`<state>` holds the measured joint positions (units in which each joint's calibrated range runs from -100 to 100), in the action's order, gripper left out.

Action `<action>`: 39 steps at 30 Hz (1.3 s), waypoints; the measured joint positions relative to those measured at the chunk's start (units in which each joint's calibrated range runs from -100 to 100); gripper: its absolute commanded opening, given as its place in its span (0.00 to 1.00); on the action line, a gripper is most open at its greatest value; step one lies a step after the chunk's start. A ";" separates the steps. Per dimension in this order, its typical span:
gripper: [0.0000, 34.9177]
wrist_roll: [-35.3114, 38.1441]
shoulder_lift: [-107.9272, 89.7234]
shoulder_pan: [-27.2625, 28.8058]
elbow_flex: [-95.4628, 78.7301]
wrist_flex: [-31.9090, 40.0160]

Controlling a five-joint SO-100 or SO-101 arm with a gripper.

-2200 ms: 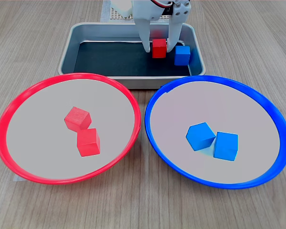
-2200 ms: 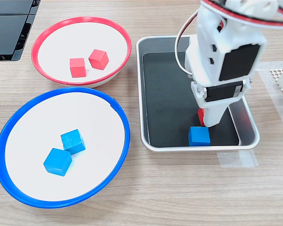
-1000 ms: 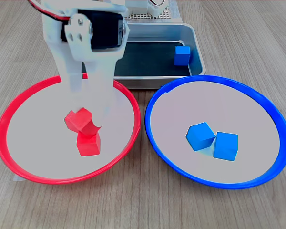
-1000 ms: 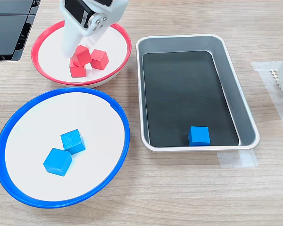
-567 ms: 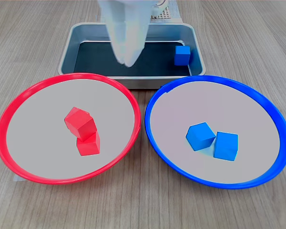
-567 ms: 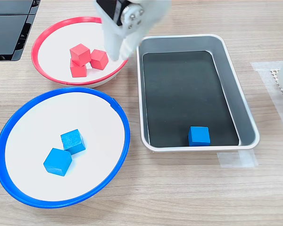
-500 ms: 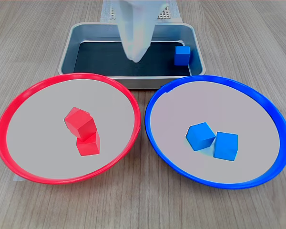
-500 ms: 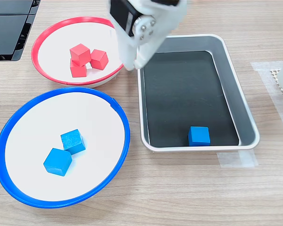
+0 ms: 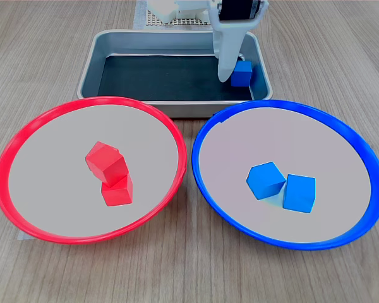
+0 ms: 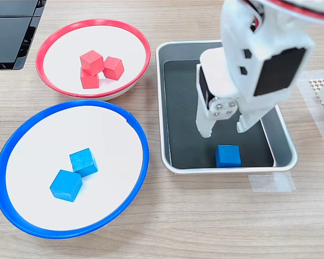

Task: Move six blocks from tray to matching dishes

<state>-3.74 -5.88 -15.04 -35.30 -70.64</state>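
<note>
Gripper (image 10: 224, 128) above silver tray (image 10: 285, 141), jaws spread, nothing between them, tips just above last blue block (image 10: 228, 155) at tray's near end in second exterior view. Red-rimmed dish (image 9: 25, 136) holds three red blocks (image 10: 99, 67), one stacked on the others. Blue-rimmed dish (image 9: 360, 158) holds two blue blocks (image 9: 282, 186), touching. All on wooden table (image 9: 50, 50).

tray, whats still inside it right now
One blue block sits on the black floor of the tray, near one end wall. The open gripper hangs just above it, empty. The arm covers part of the floor, but the first exterior view shows no other block.
</note>
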 measured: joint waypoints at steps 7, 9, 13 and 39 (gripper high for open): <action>0.54 -1.76 0.51 -2.92 -0.36 1.14; 0.51 -2.10 1.02 -4.42 -0.36 1.71; 0.36 -2.54 2.39 -5.04 -0.36 2.85; 0.09 2.69 17.65 -1.86 38.93 8.48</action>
<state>-1.05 11.76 -16.90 3.63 -62.15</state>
